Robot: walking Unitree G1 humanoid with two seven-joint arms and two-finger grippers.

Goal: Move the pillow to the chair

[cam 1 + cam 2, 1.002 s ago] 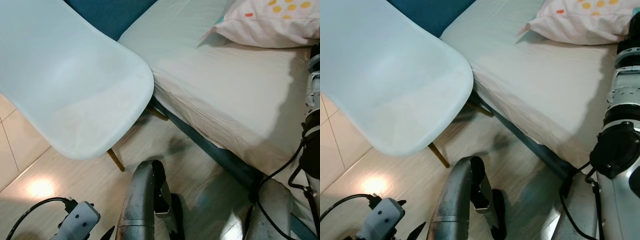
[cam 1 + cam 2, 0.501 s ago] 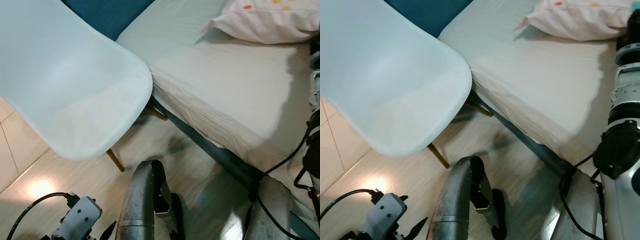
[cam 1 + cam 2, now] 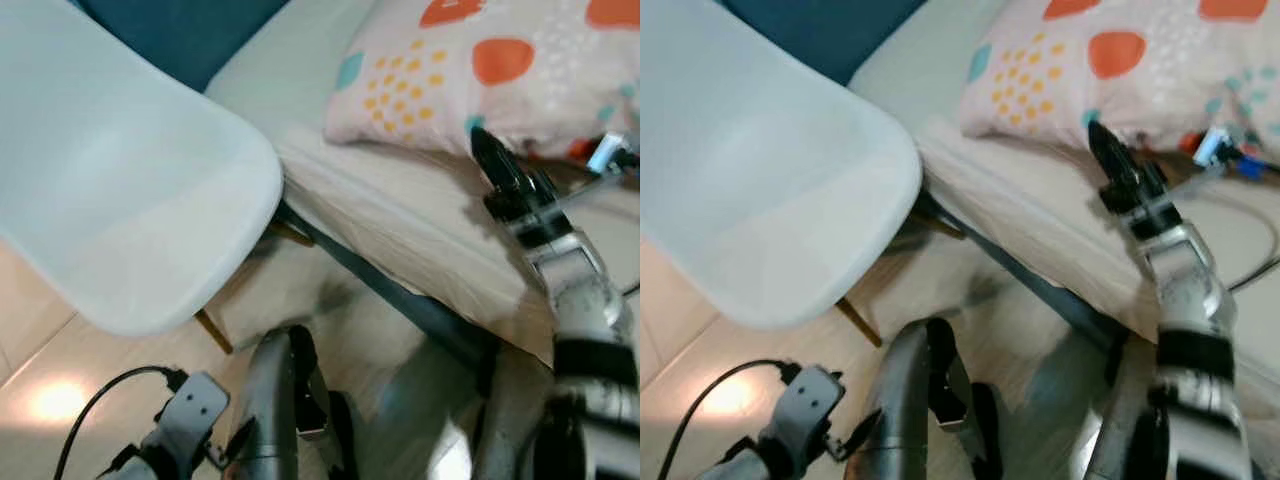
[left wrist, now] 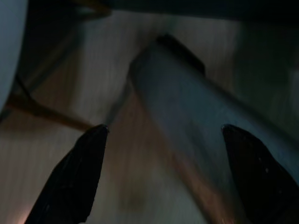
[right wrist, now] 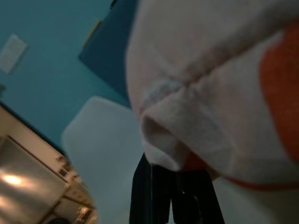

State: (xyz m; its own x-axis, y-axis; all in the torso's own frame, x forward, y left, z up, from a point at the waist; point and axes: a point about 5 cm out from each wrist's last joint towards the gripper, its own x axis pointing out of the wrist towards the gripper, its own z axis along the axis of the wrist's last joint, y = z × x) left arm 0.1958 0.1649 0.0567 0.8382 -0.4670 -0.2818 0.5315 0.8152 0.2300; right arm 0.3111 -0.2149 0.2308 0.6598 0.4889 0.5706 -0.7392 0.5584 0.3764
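The spotted pillow [image 3: 500, 65] lies on the bed [image 3: 400, 215] at the upper right, its lower edge touching the right gripper [image 3: 487, 150], whose jaws look closed on it.

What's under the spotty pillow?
The pillow lies on the bed, on its pale sheet. The right pincer grips the pillow's near edge, its black fingertips at the fabric. What lies further under the pillow is covered, so it cannot be seen.
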